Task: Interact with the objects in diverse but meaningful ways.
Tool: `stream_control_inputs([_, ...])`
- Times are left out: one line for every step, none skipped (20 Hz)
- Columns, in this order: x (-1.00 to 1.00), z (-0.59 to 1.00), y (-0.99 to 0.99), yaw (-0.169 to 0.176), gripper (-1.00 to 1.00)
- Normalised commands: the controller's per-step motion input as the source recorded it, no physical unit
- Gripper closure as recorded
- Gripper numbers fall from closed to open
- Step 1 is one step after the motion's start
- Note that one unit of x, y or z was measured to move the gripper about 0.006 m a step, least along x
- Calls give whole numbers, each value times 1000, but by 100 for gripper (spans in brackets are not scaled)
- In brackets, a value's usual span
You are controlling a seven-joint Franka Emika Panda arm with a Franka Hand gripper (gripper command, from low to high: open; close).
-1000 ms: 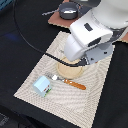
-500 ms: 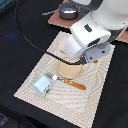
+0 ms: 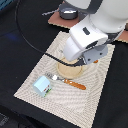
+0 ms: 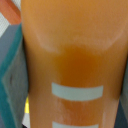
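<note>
Little has moved over the last second: the arm (image 3: 90, 37) still hangs low over the middle of the mat (image 3: 100, 100), its pose barely changed. Beneath it in the exterior view sits a pale round plate (image 3: 68, 70), partly hidden by the arm. An orange-handled fork (image 3: 70, 81) lies just in front of the plate, and the blue carton (image 3: 43, 86) rests near it toward the exterior view's left. A saucepan (image 3: 68, 12) sits on a brown board (image 3: 56, 18) at the far edge. The gripper itself is visible here.

Up close, the wrist view is filled by a yellow-orange slab (image 4: 75, 65) bearing white stripes (image 4: 77, 91), with a teal-edged grey surface (image 4: 12, 80) beside it. The jaws are closed on the slab, holding it.
</note>
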Motion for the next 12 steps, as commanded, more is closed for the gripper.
stream_control_inputs([-866, -406, 157, -26, 100])
stream_control_inputs([-903, -363, 280, -17, 100])
stream_control_inputs([-940, -334, 320, -10, 100])
stream_control_inputs([-937, -340, 306, -5, 100])
stream_control_inputs([-883, -346, 260, -2, 100])
stream_control_inputs([-826, -349, 249, -1, 100])
stream_control_inputs([-823, -363, 254, 0, 100])
stream_control_inputs([-829, -363, 283, -1, 100])
stream_control_inputs([-846, -357, 289, -1, 100])
stream_control_inputs([-843, -354, 300, -1, 100])
stream_control_inputs([-843, -351, 306, 0, 100])
stream_control_inputs([-843, -346, 311, 0, 100])
